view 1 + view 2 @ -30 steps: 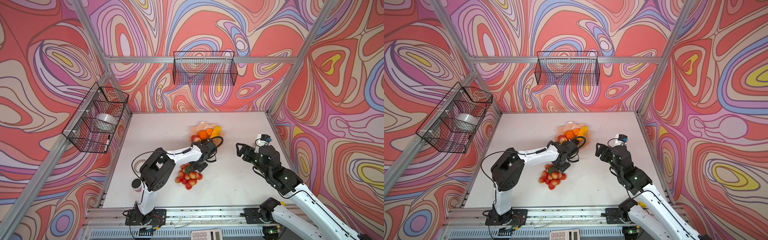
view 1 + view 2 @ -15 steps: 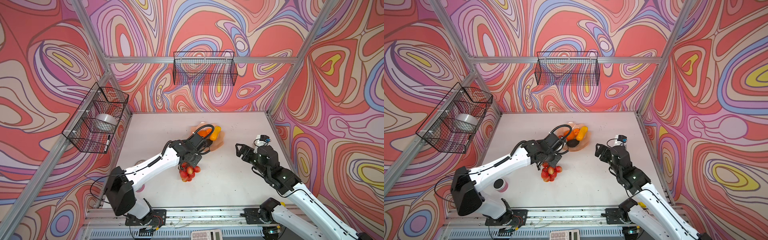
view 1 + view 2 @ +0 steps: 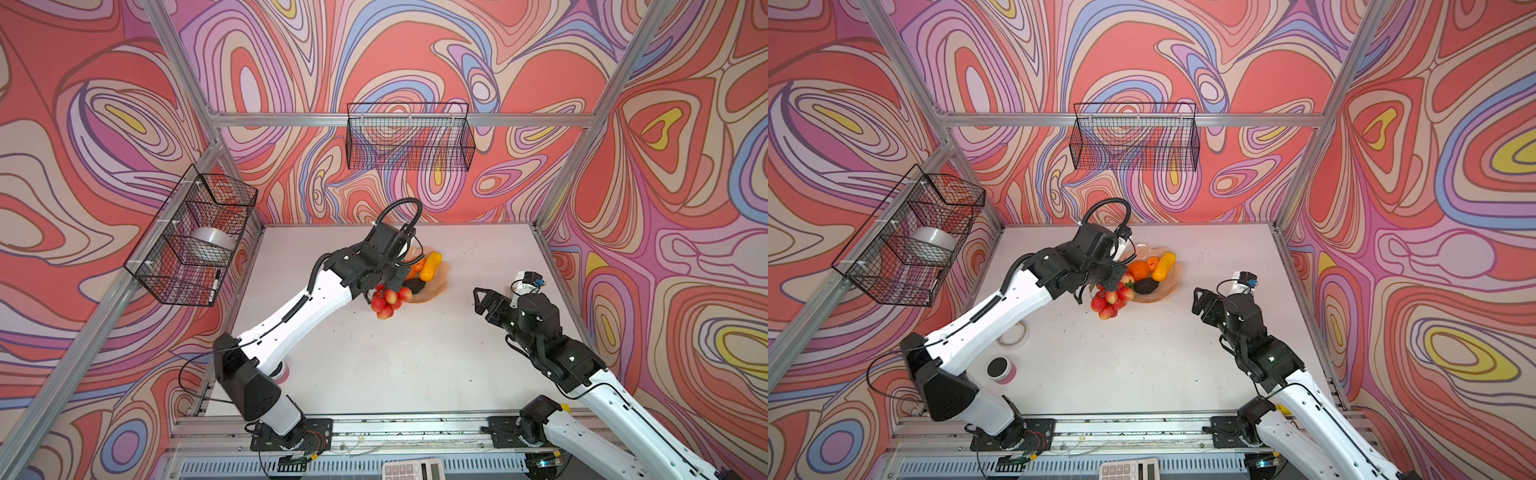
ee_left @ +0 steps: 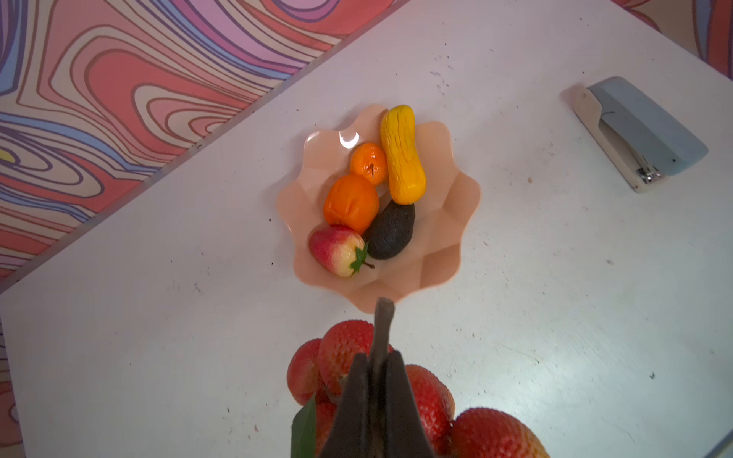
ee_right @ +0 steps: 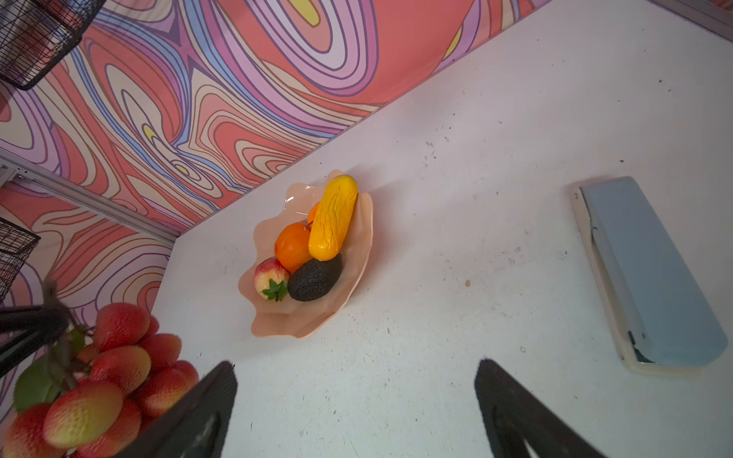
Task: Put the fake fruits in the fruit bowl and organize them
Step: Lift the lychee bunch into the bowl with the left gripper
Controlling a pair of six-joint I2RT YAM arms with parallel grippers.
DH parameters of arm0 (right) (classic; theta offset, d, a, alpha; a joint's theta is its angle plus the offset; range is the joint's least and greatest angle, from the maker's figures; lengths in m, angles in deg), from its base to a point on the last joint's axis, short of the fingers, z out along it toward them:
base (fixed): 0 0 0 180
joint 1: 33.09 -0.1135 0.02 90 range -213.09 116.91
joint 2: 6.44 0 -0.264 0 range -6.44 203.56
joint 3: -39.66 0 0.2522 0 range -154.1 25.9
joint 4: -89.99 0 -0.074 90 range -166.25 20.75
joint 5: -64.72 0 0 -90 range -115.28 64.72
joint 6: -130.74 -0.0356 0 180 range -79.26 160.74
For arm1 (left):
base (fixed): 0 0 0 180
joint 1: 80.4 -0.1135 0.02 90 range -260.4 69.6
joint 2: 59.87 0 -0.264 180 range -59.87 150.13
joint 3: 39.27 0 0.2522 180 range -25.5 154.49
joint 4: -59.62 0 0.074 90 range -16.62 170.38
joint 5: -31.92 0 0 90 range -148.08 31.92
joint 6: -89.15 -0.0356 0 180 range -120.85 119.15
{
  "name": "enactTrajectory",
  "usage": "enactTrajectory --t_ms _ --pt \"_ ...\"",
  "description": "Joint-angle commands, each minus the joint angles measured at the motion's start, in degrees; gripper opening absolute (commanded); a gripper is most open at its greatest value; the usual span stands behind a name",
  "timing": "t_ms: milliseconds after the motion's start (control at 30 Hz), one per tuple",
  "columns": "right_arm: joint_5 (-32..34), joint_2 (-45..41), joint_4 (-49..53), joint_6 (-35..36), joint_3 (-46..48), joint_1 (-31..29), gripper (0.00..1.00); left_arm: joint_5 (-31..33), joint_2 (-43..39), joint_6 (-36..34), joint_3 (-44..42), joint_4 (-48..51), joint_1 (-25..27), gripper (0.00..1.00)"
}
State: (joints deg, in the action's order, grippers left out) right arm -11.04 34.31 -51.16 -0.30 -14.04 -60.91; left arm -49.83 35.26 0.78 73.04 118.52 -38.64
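Our left gripper [image 4: 377,365], pinching its stem [image 4: 384,321], now holds the red-pink bunch [image 3: 1109,302] clear of the bench [image 3: 415,365]. This last fruit can go into the fruit bowl [image 4: 456,246] just ahead. Our right gripper [image 5: 355,370] stays spread.

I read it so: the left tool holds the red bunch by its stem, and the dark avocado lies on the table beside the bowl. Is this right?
Not quite. The dark avocado lies inside the bowl, as the left wrist view shows. The left tool does hold the red bunch by its stem.
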Motion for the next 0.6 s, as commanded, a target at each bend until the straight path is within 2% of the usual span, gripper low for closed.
enactTrajectory --t_ms 0,100,200,300,567 --pt "1.8 -1.8 3.1 -0.1 -0.6 0.3 0.98 -0.9 8.2 -2.9 8.6 3.1 -1.2 0.00" --pt "2.3 -3.2 6.3 0.0 -2.1 0.3 0.98 0.0 15.0 -4.8 16.5 5.2 -1.6 0.00" --pt "3.2 -5.2 8.5 -0.3 -2.5 0.3 0.98 -0.8 20.8 -5.6 22.5 7.2 -2.6 0.00" --pt "3.6 -7.4 10.2 -1.5 -2.3 0.2 0.98 1.1 25.8 -6.4 27.0 9.0 -3.0 0.00" --pt "4.1 -8.9 11.9 -2.5 -1.8 0.3 0.99 0.6 33.9 -4.5 30.8 8.4 -4.2 0.00"
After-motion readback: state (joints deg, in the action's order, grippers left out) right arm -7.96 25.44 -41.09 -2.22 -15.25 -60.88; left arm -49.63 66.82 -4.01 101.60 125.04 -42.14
